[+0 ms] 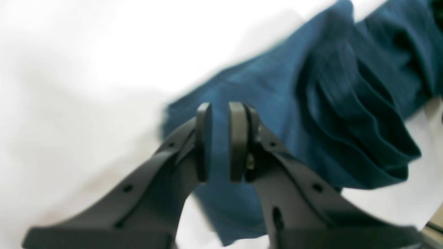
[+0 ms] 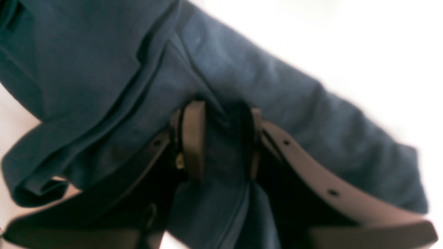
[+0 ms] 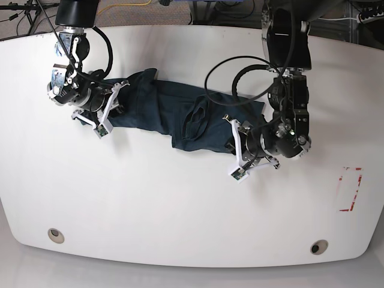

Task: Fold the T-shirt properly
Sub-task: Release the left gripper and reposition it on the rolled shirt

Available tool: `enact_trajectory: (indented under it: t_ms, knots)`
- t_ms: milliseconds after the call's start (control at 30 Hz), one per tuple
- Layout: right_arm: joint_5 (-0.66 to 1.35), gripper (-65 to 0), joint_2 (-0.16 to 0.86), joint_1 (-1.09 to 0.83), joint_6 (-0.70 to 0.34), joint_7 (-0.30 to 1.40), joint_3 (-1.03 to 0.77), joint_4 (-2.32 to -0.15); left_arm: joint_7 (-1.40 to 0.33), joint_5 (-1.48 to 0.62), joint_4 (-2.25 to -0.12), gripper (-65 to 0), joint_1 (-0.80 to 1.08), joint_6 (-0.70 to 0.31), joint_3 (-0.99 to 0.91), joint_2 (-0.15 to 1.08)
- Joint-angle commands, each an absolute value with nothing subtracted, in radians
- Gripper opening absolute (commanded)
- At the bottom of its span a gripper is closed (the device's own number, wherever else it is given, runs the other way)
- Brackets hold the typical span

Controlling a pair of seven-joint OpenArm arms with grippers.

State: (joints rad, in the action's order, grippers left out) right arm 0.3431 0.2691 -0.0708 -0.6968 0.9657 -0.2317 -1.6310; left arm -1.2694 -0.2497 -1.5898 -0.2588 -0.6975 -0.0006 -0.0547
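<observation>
We find the T-shirt (image 3: 174, 114) stretched in a rumpled band across the upper middle of the white table (image 3: 180, 204), running from about nine o'clock toward three o'clock in the base view, with a bunched ridge of folds near its middle. At the nine o'clock end the right gripper (image 2: 221, 138) hovers part shut above the T-shirt: in the right wrist view blue cloth (image 2: 104, 69) shows between its two pads and lies below them. At the three o'clock end the left gripper (image 1: 221, 141) hovers well above the cloth's near edge; in the left wrist view (blurred) its jaws stand a narrow gap apart with teal fabric (image 1: 270, 90) showing between them, and they do not pinch it. Further out, a red-outlined rectangle (image 3: 350, 189) is marked on the table toward four o'clock, well apart from the garment, and two round holes (image 3: 56, 234) lie near the table's six o'clock edge.
</observation>
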Motion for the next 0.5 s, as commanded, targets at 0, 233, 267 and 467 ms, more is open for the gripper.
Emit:
enact_trajectory:
  t_ms: [0,233,267,467]
  knots:
    - [0.352,-49.1,0.280,-0.058,-0.698,0.949,-0.236,-1.687,-1.213,-0.182,-1.598,-58.5,-0.282,-0.698,-0.005,-0.048]
    - [0.360,-49.1,0.278,-0.054,-0.698,1.007,-0.236,-1.804,-1.089,-0.041,-1.534,-58.5,-0.217,-0.698,-0.007,-0.044]
    - [0.361,-49.1,0.271,-0.053,-0.698,1.017,-0.236,-1.821,-1.079,-0.035,-1.523,-58.5,-0.211,-0.698,-0.007,-0.035]
    - [0.363,-48.4,0.200,-0.036,-0.698,1.058,-0.222,-1.988,-1.041,-0.039,-1.445,-58.5,-0.193,-0.698,-0.007,0.028]
